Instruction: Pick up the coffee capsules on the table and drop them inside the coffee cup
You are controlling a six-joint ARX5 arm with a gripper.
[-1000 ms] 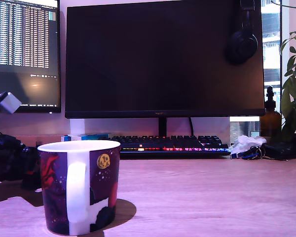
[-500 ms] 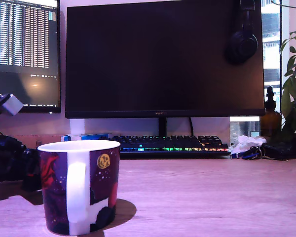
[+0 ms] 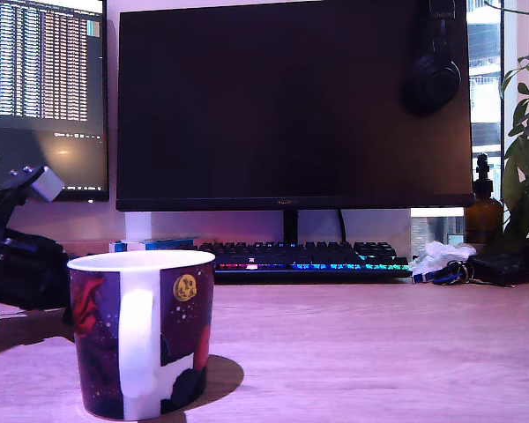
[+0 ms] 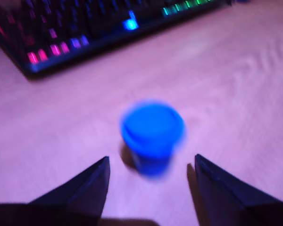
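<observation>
A blue coffee capsule (image 4: 152, 134) stands on the pinkish wood table (image 4: 236, 84), blurred in the wrist view. My gripper (image 4: 151, 157) is open, its two dark fingertips (image 4: 92, 181) on either side of the capsule and slightly short of it, not touching. In the exterior view the coffee cup (image 3: 141, 335), dark purple with a gold moon and a white handle, stands upright on the table (image 3: 379, 352) at the front left. My dark arm (image 3: 22, 264) is low behind the cup at the exterior view's left. There the cup hides the fingers and the capsule.
A backlit keyboard (image 3: 304, 257) lies behind the cup and beyond the capsule (image 4: 85, 33). A large dark monitor (image 3: 291, 106) with headphones (image 3: 432, 75) stands at the back. A brown bottle (image 3: 483, 211), crumpled tissue with keys (image 3: 441, 260) and a plant (image 3: 525, 132) crowd the exterior view's right.
My arm has shifted toward the exterior view's right, closer behind the cup, and its grey-white box has moved right and slightly up. The keyboard's light colours have changed.
</observation>
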